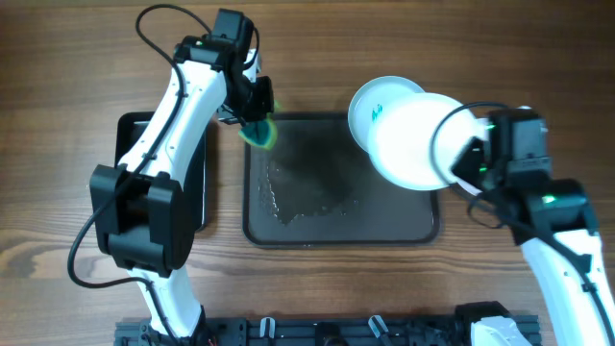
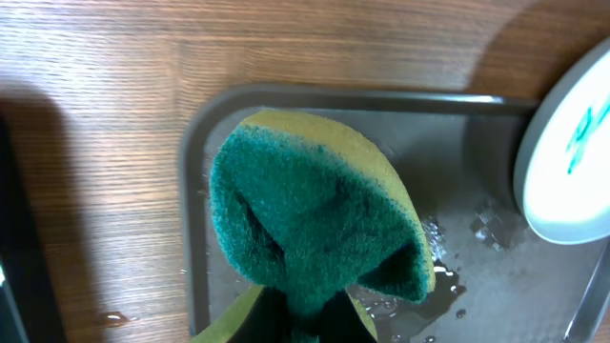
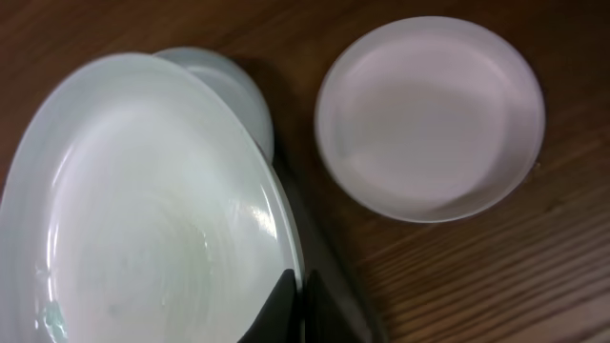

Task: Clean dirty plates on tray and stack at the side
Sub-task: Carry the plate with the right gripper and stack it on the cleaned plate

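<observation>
Stacking step, seemingly: right gripper (image 3: 294,297) clamped 1 plate (image 1: 408,139) over the tray (image 1: 317,207), left gripper (image 1: 252,115) squeezed the sponge (image 1: 260,132); next called for lowering that plate onto the tray.

Tray: large dark grey rectangular tray (image 1: 317,207), mid-table, wet sheen across its middle.
Left gripper (image 1: 255,115): over the tray's far-left corner, clamped on a green-and-yellow sponge (image 1: 261,133).
Right gripper (image 1: 471,154): gripping the rim of a round white plate (image 1: 413,139) over the tray's far-right part.
Second plate: white plate with teal smear (image 1: 377,104), partly hidden by the first.
Side: glossy black tray (image 1: 199,187), left, under the arm.
</observation>
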`<state>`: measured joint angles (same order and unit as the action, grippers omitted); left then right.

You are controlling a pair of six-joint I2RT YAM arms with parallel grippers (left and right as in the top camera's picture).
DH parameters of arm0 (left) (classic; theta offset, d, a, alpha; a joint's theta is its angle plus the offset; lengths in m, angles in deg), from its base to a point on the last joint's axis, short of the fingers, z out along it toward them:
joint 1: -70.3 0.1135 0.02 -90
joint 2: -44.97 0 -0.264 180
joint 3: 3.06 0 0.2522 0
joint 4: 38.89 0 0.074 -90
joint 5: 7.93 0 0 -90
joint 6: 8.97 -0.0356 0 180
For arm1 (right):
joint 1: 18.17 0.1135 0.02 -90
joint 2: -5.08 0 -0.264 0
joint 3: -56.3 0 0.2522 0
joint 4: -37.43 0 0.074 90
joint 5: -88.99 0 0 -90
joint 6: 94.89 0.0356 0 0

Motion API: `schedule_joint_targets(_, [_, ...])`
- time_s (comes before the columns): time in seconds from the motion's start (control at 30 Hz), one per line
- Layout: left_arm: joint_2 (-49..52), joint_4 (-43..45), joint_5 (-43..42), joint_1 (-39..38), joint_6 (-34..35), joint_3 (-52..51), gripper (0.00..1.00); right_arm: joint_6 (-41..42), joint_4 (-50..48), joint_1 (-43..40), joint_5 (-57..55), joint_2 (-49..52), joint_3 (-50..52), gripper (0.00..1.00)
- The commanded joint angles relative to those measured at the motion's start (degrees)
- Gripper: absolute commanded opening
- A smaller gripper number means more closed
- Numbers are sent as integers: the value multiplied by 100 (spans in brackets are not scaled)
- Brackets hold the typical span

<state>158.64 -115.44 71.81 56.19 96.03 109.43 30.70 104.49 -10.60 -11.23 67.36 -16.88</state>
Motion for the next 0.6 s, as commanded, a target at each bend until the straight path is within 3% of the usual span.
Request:
schedule_joint_targets(0.0, [-61, 39, 55, -214, 92, -28, 4, -431, 17, -1602, 861, 120, -7, 4])
schedule_joint_targets(0.13, [-61, 44, 55, -339, 92, -28, 4, -702, -221, -3029, 774, 748, 94, 4])
schedule_joint_targets(0.23, [-61, 57, 57, -404, 92, -28, 4, -691, -461, -3648, 509, 1405, 94, 4])
schedule_joint_targets(0.4, [-61, 61, 55, -417, 92, -28, 4, -719, -931, -3926, 739, 2824, 94, 4])
schedule_joint_targets(0.43, [-61, 61, 55, -415, 92, -28, 4, -824, -1010, -3926, 997, 2909, 94, 6])
schedule_joint_targets(0.57, [-61, 61, 52, -415, 94, -28, 4, -1451, -1259, -3803, 1996, 2844, 44, 29])
